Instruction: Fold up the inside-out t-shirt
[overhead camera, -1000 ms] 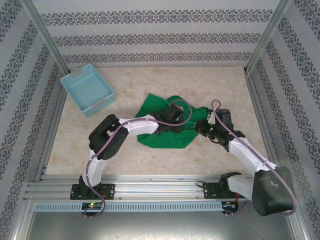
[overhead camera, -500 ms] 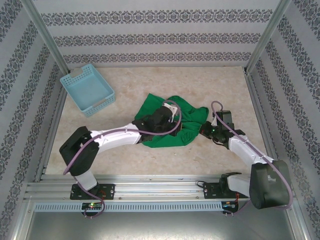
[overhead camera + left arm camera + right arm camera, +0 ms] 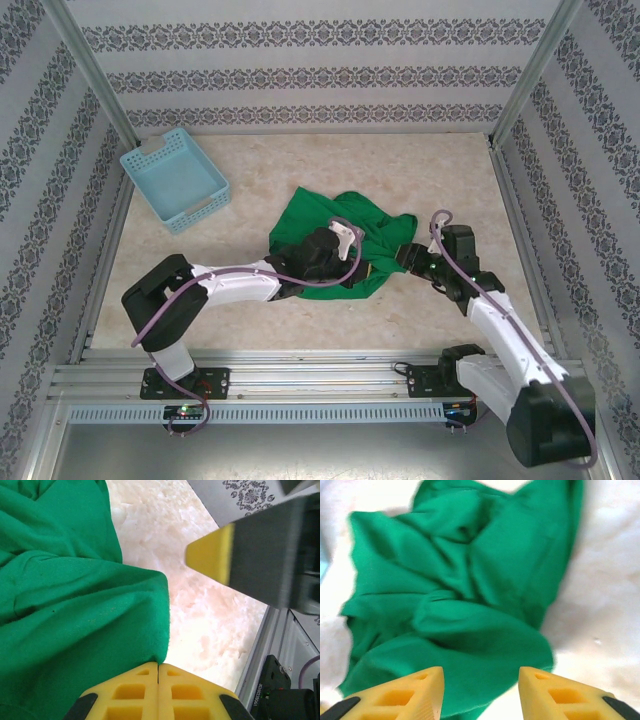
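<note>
Free room and obstacles, located from the t-shirt [image 3: 335, 225]. Beyond the t-shirt, bare table [image 3: 400, 170] lies open up to the back wall [image 3: 320, 100]. To its right the table is open as far as the side rail [image 3: 518, 230]. A basket [image 3: 175, 178] stands to the left and farther back, well apart, with clear tabletop between. On the near side the left arm [image 3: 240, 283] lies low across the approach, and the left gripper [image 3: 158, 672] is closed on the t-shirt's edge. The right gripper [image 3: 481, 675], fingers apart, sits just beside the t-shirt's right edge, leaving only a narrow gap to the left gripper. An upright post [image 3: 88, 70] bounds the far-left corner.
</note>
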`<control>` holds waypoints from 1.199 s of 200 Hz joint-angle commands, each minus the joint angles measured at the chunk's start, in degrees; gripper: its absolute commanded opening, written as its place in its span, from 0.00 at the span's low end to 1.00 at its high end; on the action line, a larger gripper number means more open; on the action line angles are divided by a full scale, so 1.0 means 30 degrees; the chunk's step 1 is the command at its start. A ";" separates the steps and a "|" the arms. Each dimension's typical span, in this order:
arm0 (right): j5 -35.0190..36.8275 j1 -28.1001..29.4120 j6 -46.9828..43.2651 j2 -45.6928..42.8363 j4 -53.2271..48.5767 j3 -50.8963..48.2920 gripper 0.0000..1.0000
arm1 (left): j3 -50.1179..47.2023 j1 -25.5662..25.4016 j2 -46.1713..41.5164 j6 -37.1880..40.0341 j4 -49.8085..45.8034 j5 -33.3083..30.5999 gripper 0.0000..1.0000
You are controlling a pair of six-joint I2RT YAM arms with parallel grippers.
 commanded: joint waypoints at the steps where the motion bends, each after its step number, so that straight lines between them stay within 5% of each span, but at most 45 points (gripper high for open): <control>1: -0.1065 0.1448 -0.0243 -0.0481 -0.0134 -0.0690 0.45 | -0.0159 0.0159 0.0250 -0.0501 0.1542 0.0294 0.00; 51: 0.0171 0.4150 0.0400 0.0679 0.2788 -0.2048 0.51 | -0.0160 0.0395 0.0321 -0.0950 0.1732 0.0404 0.00; 145: 0.0975 0.2183 -0.0638 0.5520 0.4656 0.0998 0.42 | -0.0531 0.0411 0.0590 -0.0991 0.2214 0.1431 0.00; 217: 0.0983 0.2640 -0.0655 0.7922 0.5384 0.1287 0.44 | -0.0538 0.0425 0.0660 -0.0988 0.2468 0.1499 0.00; 240: 0.1236 0.2967 -0.0716 0.8276 0.5203 0.1613 0.32 | -0.0436 0.0455 0.0759 -0.0956 0.2382 0.1448 0.00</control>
